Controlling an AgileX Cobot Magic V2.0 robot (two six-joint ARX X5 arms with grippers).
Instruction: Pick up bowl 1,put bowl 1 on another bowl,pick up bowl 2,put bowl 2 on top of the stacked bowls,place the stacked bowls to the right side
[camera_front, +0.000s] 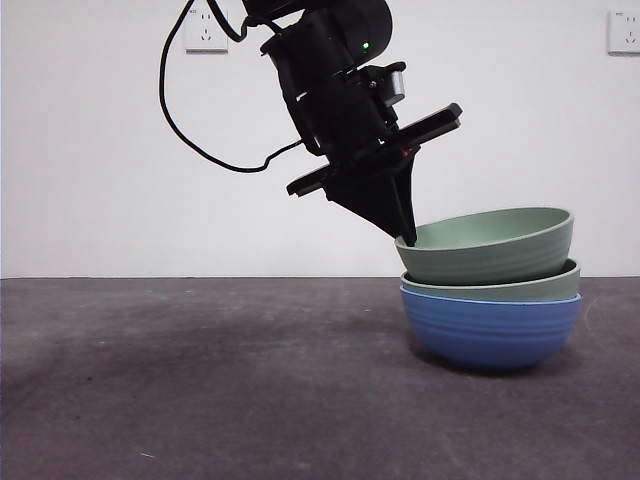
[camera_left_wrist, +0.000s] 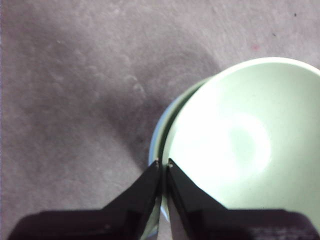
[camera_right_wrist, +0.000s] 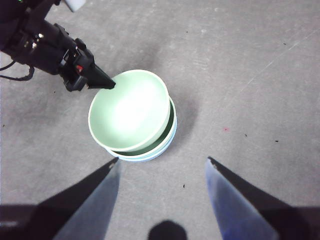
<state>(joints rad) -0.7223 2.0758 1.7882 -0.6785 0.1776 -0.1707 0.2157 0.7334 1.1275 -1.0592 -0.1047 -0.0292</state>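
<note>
Top bowl tilted, gripped at its rim by the left tool

The left tool (camera_front: 407, 238), closed on bowl 2 (camera_front: 495, 246), held it askew atop the stacked bowls (camera_front: 490, 305) on the counter (camera_front: 200, 380); the right tool (camera_right_wrist: 162, 162) hovered above, spread wide, empty.

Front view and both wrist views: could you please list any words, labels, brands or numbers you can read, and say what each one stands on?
None can be read in any view.
The round ribbed pale green top bowl, the pale green bowl under it and the round blue bowl are plain.
The left gripper shows no legible marking.
The white wall sockets bear no readable text.
</note>
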